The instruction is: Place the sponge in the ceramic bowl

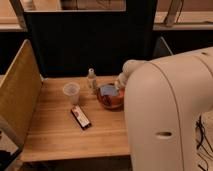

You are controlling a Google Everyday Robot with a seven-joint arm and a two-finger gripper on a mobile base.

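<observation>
From my seat I judge this to be the placing step. The sponge (107, 90) shows as a pale blue patch over the left part of the bowl (113, 103). It is inside the rim as I see it, and not on the wood. The bowl stands toward the back right of the tabletop (55, 135). The big white arm (165, 115) covers the bowl's right side and the tabletop's right edge.

The hand (119, 85) is well above the bowl, just beside the sponge on its right. I cannot tell whether it is grasping the sponge or has released it. So the scene fits two readings: the sponge is held above the bowl's floor, or it already lies there with the hand still above it.

Either way, the hand has to come away without the sponge. It should rise cleanly so it neither drags the soft pad over the rim nor nudges the bowl. A small bottle (91, 79) stands close to the bowl on its left, so there is little room on that side. The clear cup (71, 92) and the black packet (80, 117) sit further left, toward the middle, well out of the way.
</observation>
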